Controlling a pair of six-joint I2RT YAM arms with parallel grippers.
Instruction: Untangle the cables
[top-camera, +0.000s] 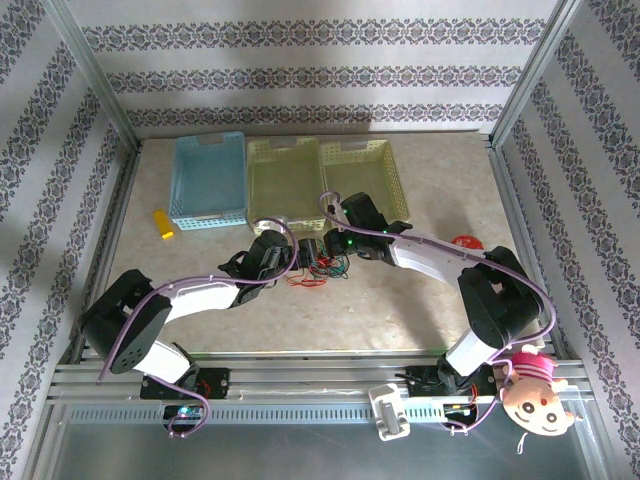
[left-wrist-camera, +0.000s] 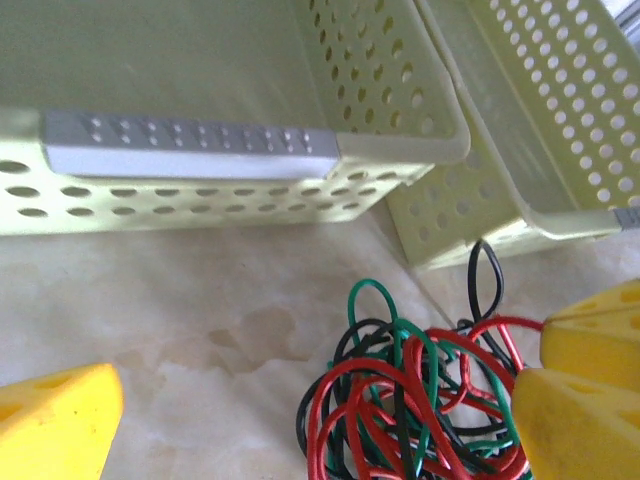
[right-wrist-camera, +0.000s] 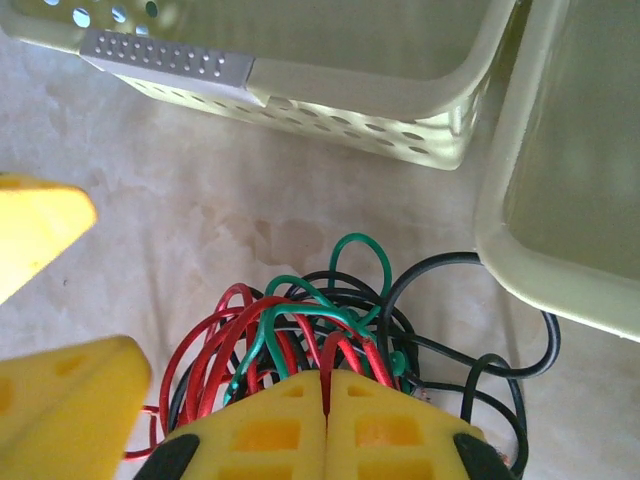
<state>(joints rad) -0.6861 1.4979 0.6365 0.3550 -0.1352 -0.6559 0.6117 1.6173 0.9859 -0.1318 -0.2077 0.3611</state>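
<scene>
On the table (top-camera: 420, 300) before the yellow basket (right-wrist-camera: 350, 100), we see the right gripper (right-wrist-camera: 327, 400) seemingly pinching the cables (right-wrist-camera: 300, 325), left gripper (left-wrist-camera: 300, 405) spread wide

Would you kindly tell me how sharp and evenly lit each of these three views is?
Top view: even, soft light, but the cables are tiny and smeared. Left wrist view: cables sharp, pale basket behind slightly washed out. Right wrist view: cables crisp, the right hand at the bottom edge slightly soft.
</scene>
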